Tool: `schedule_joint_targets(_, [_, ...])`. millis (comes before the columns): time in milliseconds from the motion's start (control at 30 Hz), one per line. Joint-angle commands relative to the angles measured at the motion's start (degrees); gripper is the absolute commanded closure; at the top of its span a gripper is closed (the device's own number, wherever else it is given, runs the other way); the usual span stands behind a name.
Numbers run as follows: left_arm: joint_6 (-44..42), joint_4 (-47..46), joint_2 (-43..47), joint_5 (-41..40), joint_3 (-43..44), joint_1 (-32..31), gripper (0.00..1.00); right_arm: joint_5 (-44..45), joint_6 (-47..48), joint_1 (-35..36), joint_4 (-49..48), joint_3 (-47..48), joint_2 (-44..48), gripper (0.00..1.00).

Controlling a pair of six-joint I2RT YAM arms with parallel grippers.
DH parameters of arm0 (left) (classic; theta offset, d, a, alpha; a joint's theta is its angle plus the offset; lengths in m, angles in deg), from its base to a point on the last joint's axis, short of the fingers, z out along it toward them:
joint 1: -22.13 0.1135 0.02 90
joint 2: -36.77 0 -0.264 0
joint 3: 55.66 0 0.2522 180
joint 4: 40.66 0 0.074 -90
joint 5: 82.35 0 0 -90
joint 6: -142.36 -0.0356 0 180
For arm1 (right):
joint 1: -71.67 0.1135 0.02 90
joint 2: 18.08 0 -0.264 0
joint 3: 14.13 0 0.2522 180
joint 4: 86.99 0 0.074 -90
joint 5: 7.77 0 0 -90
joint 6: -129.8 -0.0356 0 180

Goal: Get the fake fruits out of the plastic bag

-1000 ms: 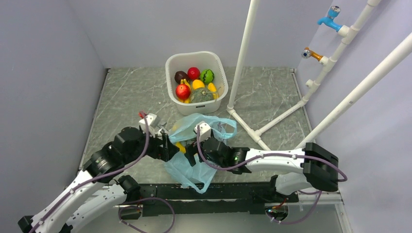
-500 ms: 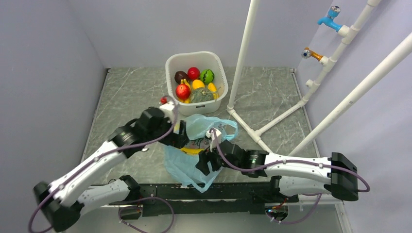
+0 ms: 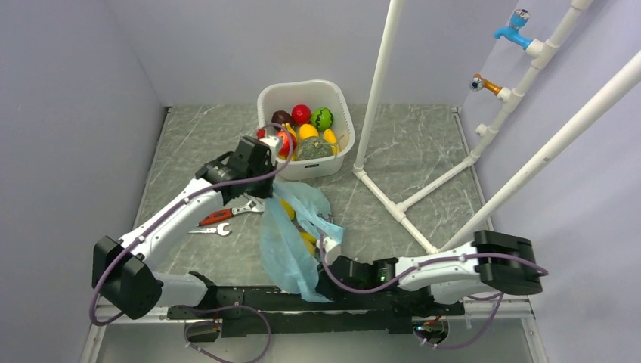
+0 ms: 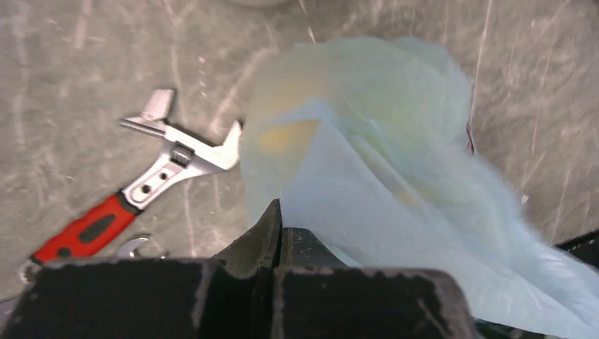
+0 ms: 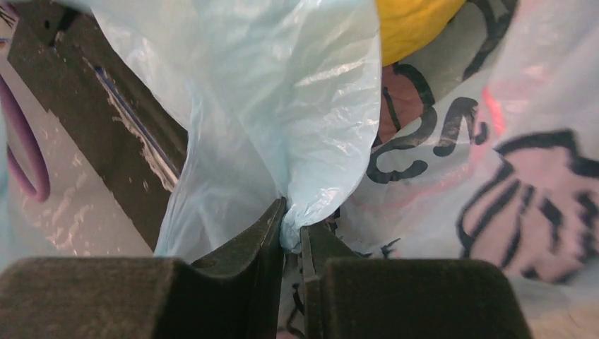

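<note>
Plastic bag point(image 3: 283, 249): thin, crinkly, light blue and see-through, printed with black and pink cartoon lines on the side seen by the right wrist camera. It lies stretched out on the bench point(image 3: 423, 151), running lengthwise from just short of the white basket point(image 3: 342, 155) back to the near edge, between the two arms.

Yellow fruit point(image 5: 413, 25): glossy and rounded, inside the bag, showing past the film right above the right hand point(image 5: 291, 226). From overhead a yellow spot sits mid-bag, and another yellow piece point(image 3: 286, 209) lies at the far end. Its shape is unclear.

Right hand: fingers clamped on a gathered fold of the bag at the near end, low over the bench, with film bunched between the tips.

Left hand point(image 4: 277, 212): fingers pressed together and the bag's edge running right into the tips, so it looks pinched. The rest of the bag spreads away to the right of it, with a yellowish patch showing through the film.

Red-handled adjustable wrench point(image 4: 141, 194): flat on the bench just left of the bag, its head touching or nearly touching the film. A small spanner point(image 3: 212, 229) lies beside it.

The basket holds more toy fruits: red, yellow, green and dark ones.
</note>
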State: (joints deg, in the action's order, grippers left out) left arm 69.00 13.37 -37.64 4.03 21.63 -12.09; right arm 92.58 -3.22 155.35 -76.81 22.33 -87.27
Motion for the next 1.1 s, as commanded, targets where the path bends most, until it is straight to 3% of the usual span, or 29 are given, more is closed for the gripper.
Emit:
schedule_joint_targets(0, [-4.01, -0.92, 1.64, 2.31, 6.53, 7.46, 1.00, -1.33, -1.69, 1.99, -9.32, 3.80, -8.87, 0.85])
schedule_joint_targets(67, [-6.00, 0.25, 2.38, 5.34, 7.42, 9.71, 0.99, -1.89, 0.12, 2.84, -9.39, 8.07, -12.56, 0.84])
schedule_joint_targets(100, [-6.81, 1.02, 2.86, 7.34, 7.40, 9.99, 0.92, -1.88, 1.28, 3.10, -9.24, 10.15, -13.46, 0.80])
schedule_joint_targets(200, [-7.62, 3.85, 6.06, 12.11, 4.77, 10.13, 0.56, 0.03, 3.21, 3.19, -8.66, 14.12, -13.21, 0.60])
schedule_joint_targets(333, [-4.74, 7.37, 16.53, 15.40, -1.52, 10.14, 0.22, 2.48, 6.03, 3.00, -5.96, 16.87, -9.81, 0.34])
schedule_joint_targets(400, [-2.57, 9.56, 23.36, 16.73, -3.12, 10.14, 0.02, 3.43, 6.95, 2.85, -4.26, 17.52, -8.06, 0.26])
schedule_joint_targets(600, [5.43, 14.25, 41.95, 18.04, -4.05, 10.14, 0.01, 7.03, 6.90, 0.85, -3.49, 15.70, -1.16, 0.06])
schedule_joint_targets(700, [10.44, 12.95, 45.30, 18.35, -7.88, 10.15, 0.01, 7.33, 6.07, -2.03, -4.34, 14.38, 1.18, 0.04])
schedule_joint_targets(833, [17.17, 7.68, 43.91, 18.19, -16.01, 10.14, 0.01, 6.27, 5.08, -6.46, -5.73, 13.51, 2.09, 0.15])
schedule_joint_targets(967, [18.40, -3.34, 39.81, 24.57, -22.89, 9.97, 0.01, 5.67, 6.62, -8.27, -6.12, 14.88, -0.18, 0.30])
schedule_joint_targets(1067, [17.22, -8.12, 34.90, 22.46, -25.61, 9.83, 0.01, 4.75, 7.26, -8.57, -6.24, 15.78, -1.81, 0.38])
